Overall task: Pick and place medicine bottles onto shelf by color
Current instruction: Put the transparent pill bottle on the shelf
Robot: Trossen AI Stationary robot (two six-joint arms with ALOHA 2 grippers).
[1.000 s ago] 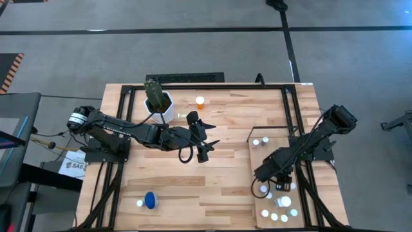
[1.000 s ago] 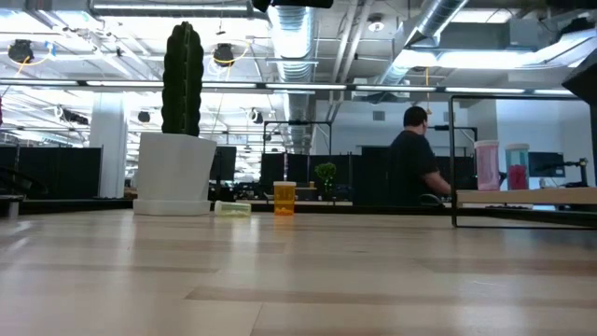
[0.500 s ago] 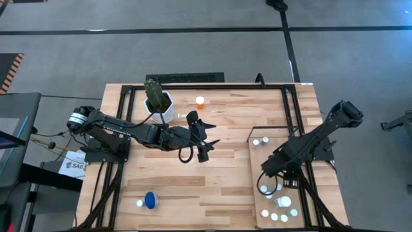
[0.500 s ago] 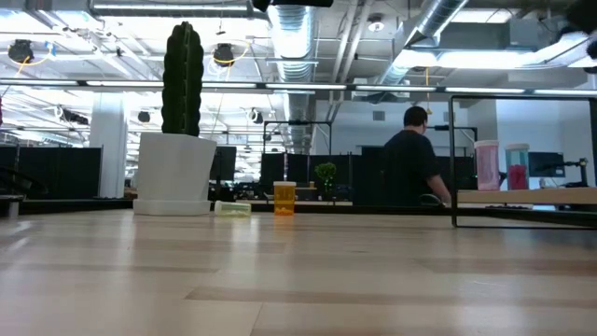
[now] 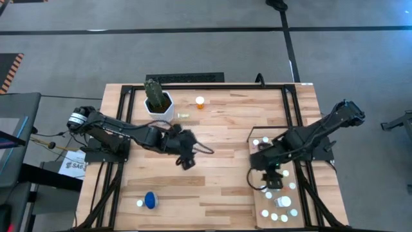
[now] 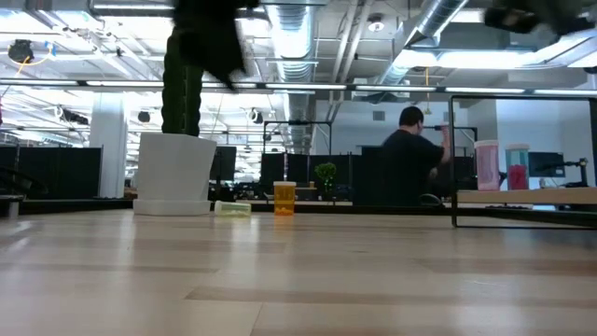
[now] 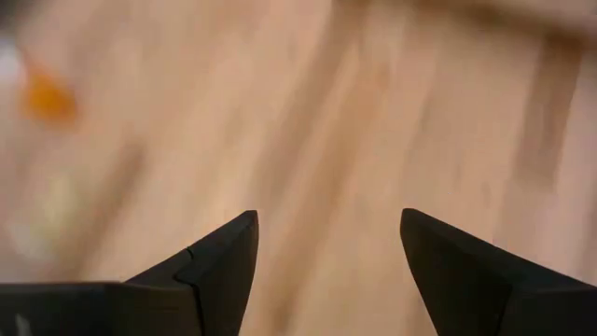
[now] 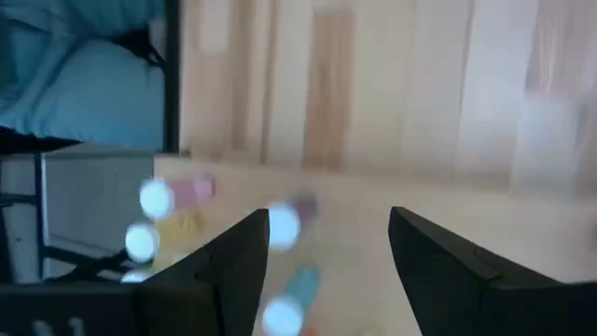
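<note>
Likely light, stiff, slick and tippy: orange bottle (image 5: 199, 102) on worktop (image 5: 219, 187), best pinched across its body; both left gripper (image 7: 326, 257) and right gripper (image 8: 326, 252) spread, empty.

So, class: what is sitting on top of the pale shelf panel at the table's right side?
Several white-capped medicine bottles stand on the shelf. The right claw and its arm hang over the panel's middle, covering whatever lies beneath them.
</note>
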